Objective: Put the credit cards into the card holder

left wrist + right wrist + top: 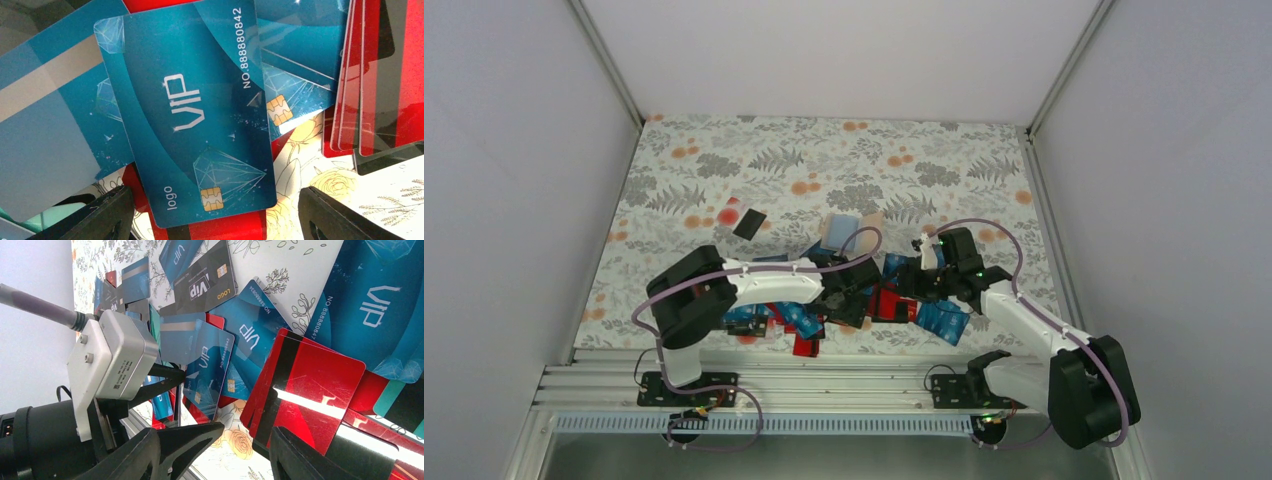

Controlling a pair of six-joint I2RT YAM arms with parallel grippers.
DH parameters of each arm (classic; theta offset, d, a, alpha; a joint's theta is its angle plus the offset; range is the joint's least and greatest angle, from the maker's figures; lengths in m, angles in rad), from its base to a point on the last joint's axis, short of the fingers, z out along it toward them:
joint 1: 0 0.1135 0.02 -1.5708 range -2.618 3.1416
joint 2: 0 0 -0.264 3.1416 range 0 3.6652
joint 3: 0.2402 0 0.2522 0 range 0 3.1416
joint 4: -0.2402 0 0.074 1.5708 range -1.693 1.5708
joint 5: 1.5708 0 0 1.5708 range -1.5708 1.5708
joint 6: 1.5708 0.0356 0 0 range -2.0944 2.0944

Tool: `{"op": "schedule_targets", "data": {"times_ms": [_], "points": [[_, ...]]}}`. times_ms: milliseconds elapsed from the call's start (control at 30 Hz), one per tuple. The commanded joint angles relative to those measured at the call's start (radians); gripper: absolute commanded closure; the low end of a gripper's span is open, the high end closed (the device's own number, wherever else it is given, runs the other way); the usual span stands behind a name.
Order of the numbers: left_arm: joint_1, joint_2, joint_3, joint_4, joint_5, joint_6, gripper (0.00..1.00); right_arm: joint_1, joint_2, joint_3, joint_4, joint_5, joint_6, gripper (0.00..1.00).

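1. Arms: two, the left arm [759,280] and the right arm [1029,325].
2. Hands: two, the left hand [840,291] and the right hand [921,281].
3. Cards [944,322]: one overlapping heap at lower centre, too many to count, mostly blue.
4. Stray cards, upper left of the heap: two, a red card [729,213] and a black card [749,224].

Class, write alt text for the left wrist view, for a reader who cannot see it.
A blue VIP card with a gold chip lies face up on overlapping blue and red cards, between the left pincer's open fingers.
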Motion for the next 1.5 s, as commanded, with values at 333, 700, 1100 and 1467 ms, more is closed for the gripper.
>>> {"op": "schedule_targets", "data": {"times_ms": [333,700,1100,1467], "points": [[-0.053,0.141,0.121,-0.183,-0.13,-0.096,0.19,0.008,-0.04,-0.004,-0.006,0.003,-0.036,0.44],[-0.064,0.172,0.139,-0.205,-0.155,-0.142,0.3,0.007,-0.055,-0.016,-0.015,0.004,-0.056,0.44],[-0.065,0.131,0.13,-0.192,-0.171,-0.157,0.39,0.007,-0.058,-0.009,-0.021,0.008,-0.053,0.44],[-0.066,-0.021,0.108,-0.141,-0.189,-0.136,0.41,0.007,-0.076,0.027,-0.027,0.01,-0.032,0.46]]}}
